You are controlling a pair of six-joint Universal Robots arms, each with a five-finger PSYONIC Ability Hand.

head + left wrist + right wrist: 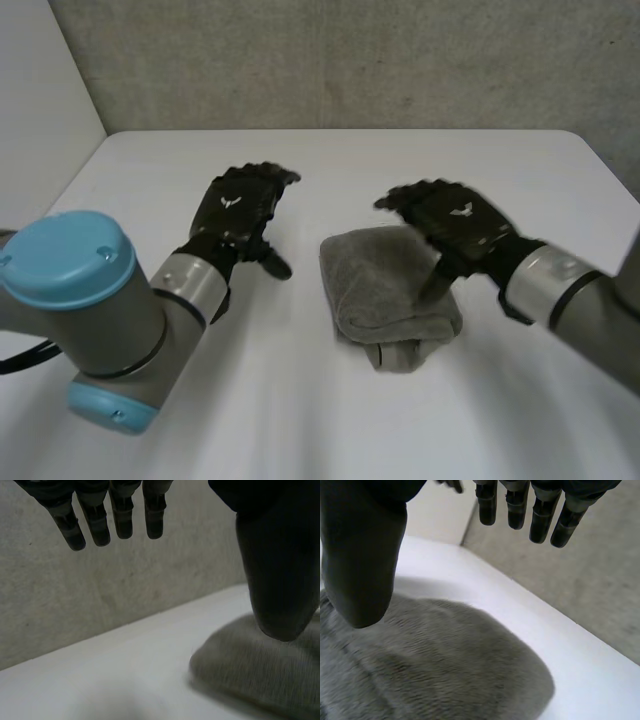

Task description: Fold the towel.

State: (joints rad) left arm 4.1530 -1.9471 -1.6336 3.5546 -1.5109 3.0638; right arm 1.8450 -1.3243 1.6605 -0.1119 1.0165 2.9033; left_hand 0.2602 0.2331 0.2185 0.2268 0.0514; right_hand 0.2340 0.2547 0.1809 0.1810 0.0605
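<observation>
A folded grey towel lies bundled near the middle of the white surface, slightly toward its right edge. The robot's right hand hovers over the towel's right side, fingers straight and spread, thumb pointing down at the cloth. The left hand, fingers relaxed and holding nothing, hangs near the towel on the left-edge side
</observation>
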